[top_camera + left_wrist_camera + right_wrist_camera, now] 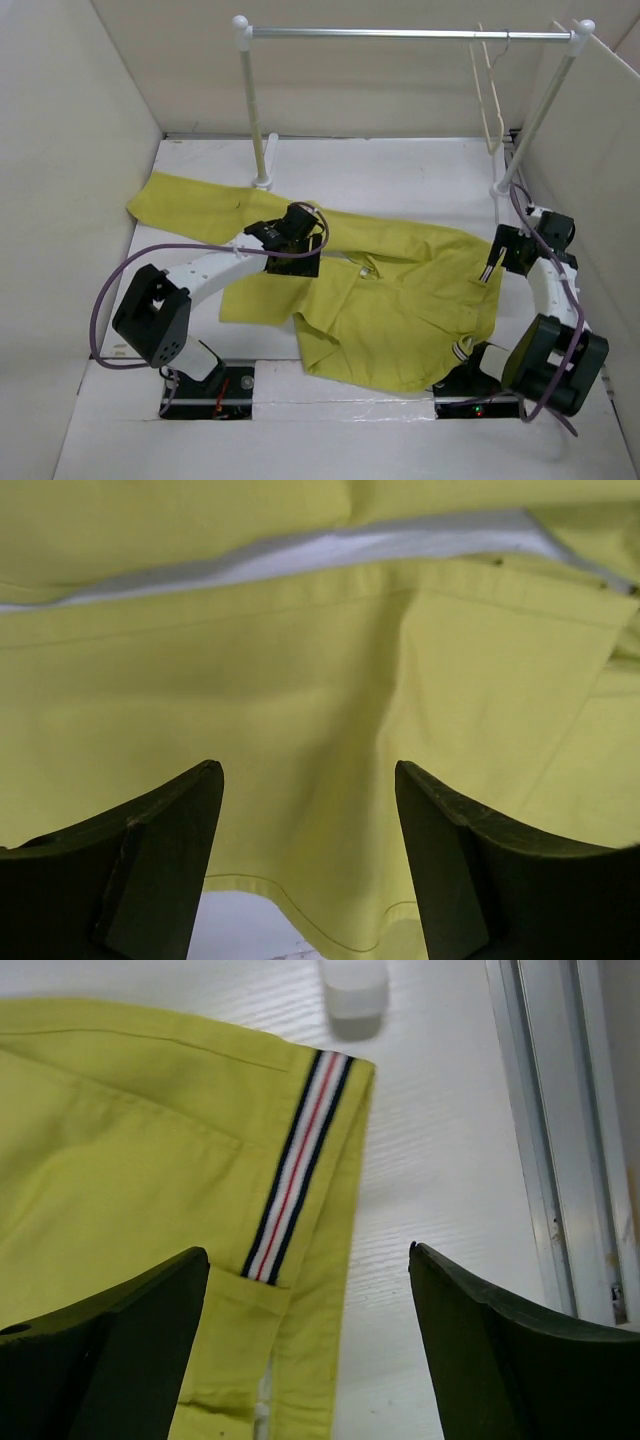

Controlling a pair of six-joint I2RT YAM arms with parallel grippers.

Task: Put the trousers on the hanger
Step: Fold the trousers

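Fingers [170, 840] of the left gripper [308, 770] stand wide apart just above a flat stretch of yellow cloth, holding nothing; the right gripper [308, 1250] is likewise spread and empty, hovering over the corner where the striped waistband [297, 1165] meets bare table [440, 1140]

From the top view, the trousers [400, 300] lie loosely spread across the table, one leg reaching toward the far left, the other folded under near the left arm, and the waist end bunched on the right beside the right arm. Away from them, the hanger [490, 100] dangles by its hook from the rail [400, 33] at the far right, well apart from the cloth

I judge the trousers to be light, limp and not fragile: they will sag, fold and trail wherever they are not held, and a single thin layer may slide out of a shallow pinch. The waistband looks the firmest place to grip, being doubled and stitched, and it lies right under the right gripper. A leg hem or a pinched-up fold mid-leg would suit the left gripper. The hanger seems thin and light, so it is likely to swing or twist on the rail when cloth drags over it
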